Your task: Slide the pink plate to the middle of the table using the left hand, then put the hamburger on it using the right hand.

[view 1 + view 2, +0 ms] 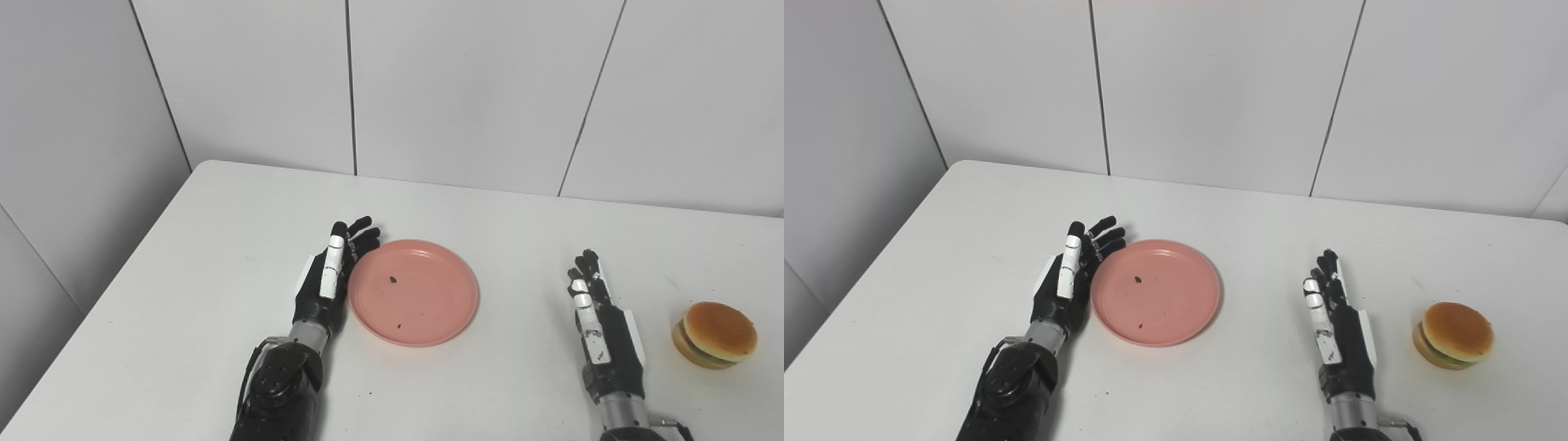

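Observation:
The pink plate (413, 293) lies flat near the middle of the white table (184, 257), with two small dark specks on it. My left hand (331, 275) is open, on edge, its palm against the plate's left rim. The hamburger (715, 334) sits on the table at the right. My right hand (599, 318) is open and empty, on edge between the plate and the hamburger, a short gap from the hamburger. The same scene shows in the right eye view: plate (1156, 291), left hand (1070, 275), right hand (1335, 318), hamburger (1453, 334).
A white panelled wall (465, 92) stands behind the table's far edge. The table's left edge runs diagonally at the left, with a grey wall beyond it.

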Robot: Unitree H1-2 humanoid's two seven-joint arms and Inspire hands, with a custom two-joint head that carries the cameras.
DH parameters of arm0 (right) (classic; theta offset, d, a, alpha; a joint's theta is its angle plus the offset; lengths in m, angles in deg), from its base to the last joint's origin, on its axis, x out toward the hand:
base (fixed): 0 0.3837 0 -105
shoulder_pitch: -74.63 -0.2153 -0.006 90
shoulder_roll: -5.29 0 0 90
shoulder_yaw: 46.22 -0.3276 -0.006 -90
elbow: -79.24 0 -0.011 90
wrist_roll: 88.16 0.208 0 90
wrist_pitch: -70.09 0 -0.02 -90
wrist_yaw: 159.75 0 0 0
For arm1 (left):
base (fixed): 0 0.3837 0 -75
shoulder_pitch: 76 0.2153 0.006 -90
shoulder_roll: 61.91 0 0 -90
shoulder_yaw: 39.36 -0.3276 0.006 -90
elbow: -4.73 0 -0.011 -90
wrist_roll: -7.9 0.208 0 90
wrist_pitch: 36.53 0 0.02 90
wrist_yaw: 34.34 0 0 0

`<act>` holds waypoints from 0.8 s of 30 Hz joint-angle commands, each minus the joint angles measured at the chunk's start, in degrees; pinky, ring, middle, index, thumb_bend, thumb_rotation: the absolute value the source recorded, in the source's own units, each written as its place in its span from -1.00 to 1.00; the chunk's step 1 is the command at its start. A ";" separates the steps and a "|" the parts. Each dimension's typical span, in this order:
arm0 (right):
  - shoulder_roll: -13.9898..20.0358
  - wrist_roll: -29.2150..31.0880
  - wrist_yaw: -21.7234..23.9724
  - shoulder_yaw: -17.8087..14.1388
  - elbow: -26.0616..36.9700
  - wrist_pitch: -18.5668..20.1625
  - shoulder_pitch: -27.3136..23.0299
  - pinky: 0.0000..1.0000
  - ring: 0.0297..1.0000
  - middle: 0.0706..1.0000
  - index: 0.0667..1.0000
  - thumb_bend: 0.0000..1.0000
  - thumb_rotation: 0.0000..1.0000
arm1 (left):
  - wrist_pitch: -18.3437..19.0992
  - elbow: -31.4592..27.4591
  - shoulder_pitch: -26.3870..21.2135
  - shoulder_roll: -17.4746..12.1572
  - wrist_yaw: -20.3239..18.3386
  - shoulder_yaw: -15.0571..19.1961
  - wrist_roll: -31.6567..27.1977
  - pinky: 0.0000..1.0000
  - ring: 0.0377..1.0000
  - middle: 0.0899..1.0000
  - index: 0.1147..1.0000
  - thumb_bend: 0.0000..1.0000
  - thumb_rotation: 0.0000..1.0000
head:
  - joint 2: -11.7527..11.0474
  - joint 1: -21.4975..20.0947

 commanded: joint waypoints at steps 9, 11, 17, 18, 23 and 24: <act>-2.46 -0.62 -1.02 1.05 -2.19 -3.33 1.58 1.00 0.95 0.96 0.99 0.10 0.56 | -2.68 1.50 4.68 3.27 -1.48 -4.24 2.87 0.83 0.73 0.69 0.66 0.38 1.00 | -0.03 -3.86; -2.67 -0.91 -1.24 1.18 -2.54 -3.40 1.41 1.00 0.95 0.95 0.99 0.13 0.56 | -2.73 1.56 4.97 3.37 -1.88 -4.65 2.68 0.82 0.75 0.72 0.69 0.40 1.00 | -0.04 -4.58; -3.12 -1.37 -1.43 1.75 -3.13 -3.85 1.28 0.95 0.93 0.94 0.97 0.19 0.58 | -4.94 1.89 6.19 4.05 -1.81 -6.07 3.72 0.80 0.71 0.69 0.64 0.35 1.00 | 0.07 -6.34; -3.15 -1.41 -1.45 1.83 -3.09 -3.73 1.27 0.95 0.93 0.94 0.97 0.20 0.59 | -5.25 1.96 6.28 4.11 -1.91 -6.14 3.80 0.80 0.72 0.69 0.65 0.34 1.00 | 0.07 -6.34; -3.14 -0.79 -0.82 2.20 -3.57 -4.03 1.05 0.95 0.95 0.97 1.00 0.20 0.59 | -4.46 1.26 7.07 4.20 -2.48 -7.44 4.79 0.84 0.76 0.73 0.73 0.34 1.00 | 0.04 -7.31; -3.23 -0.76 -0.89 2.22 -3.61 -4.11 1.06 0.95 0.95 0.97 1.00 0.20 0.58 | -4.40 1.09 7.21 4.15 -2.59 -7.69 4.94 0.84 0.76 0.73 0.73 0.34 1.00 | 0.04 -7.59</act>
